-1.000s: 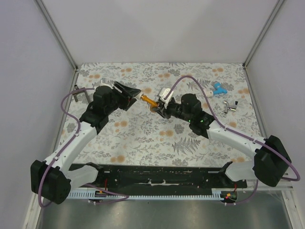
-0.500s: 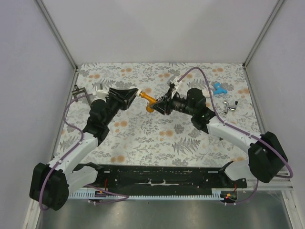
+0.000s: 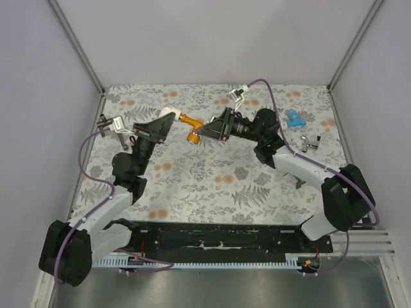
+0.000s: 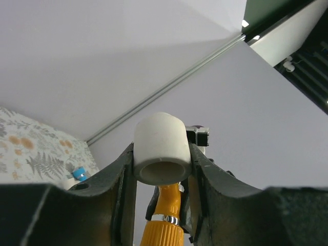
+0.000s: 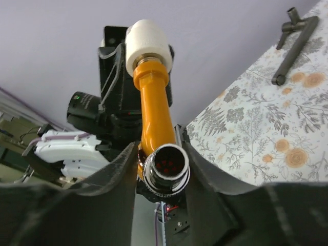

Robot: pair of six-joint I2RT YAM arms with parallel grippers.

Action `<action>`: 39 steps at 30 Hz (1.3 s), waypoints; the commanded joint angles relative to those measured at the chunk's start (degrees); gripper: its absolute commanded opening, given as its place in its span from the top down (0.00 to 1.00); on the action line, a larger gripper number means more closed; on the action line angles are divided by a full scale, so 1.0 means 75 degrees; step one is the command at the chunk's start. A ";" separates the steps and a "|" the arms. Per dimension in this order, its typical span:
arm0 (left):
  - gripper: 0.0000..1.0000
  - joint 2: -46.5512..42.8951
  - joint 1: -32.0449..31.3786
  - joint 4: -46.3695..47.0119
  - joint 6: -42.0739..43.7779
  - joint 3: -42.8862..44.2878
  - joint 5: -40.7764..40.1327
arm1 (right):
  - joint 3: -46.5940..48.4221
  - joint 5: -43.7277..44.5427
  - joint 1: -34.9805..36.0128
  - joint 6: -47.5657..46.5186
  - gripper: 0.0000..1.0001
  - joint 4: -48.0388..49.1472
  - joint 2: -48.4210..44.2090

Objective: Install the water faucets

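Observation:
The orange water faucet (image 3: pixel 189 122) is held up off the table between both grippers. My left gripper (image 3: pixel 167 118) is shut on its white ring fitting (image 3: pixel 169 113). My right gripper (image 3: pixel 201 130) is around its spout end. In the left wrist view the white fitting (image 4: pixel 160 147) sits clamped between the fingers of the left gripper (image 4: pixel 160 156), with the orange body (image 4: pixel 167 215) beyond it. In the right wrist view the right gripper (image 5: pixel 165 156) is around the chrome-rimmed spout (image 5: pixel 166 169), and the orange body (image 5: pixel 154 110) runs up to the white fitting (image 5: pixel 147 41).
A blue fitting (image 3: pixel 295 119) and a small metal cross handle (image 3: pixel 310 143) lie at the back right of the floral table. A dark angled lever handle (image 3: pixel 106 123) stands at the left edge and shows in the right wrist view (image 5: pixel 294 41). Grey walls enclose three sides.
Both arms have carried the orange faucet up and toward the back. Both wrists have tilted upward, the left gripper has closed further and the right has begun to open.

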 commanded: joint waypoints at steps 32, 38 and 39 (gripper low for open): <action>0.98 -0.0560 -0.0345 -1.0662 0.1175 0.4648 -0.1690 | -0.1822 0.3239 0.2322 -1.4094 0.24 0.1423 -0.0755; 0.98 -0.0501 -0.0357 -1.0674 0.1012 0.4766 -0.1398 | -0.1552 0.3472 0.2451 -1.4247 0.25 0.1375 -0.0322; 0.98 -0.0478 -0.0368 -1.0674 0.0953 0.4777 -0.1339 | -0.1529 0.3566 0.2451 -1.4189 0.25 0.1597 -0.0158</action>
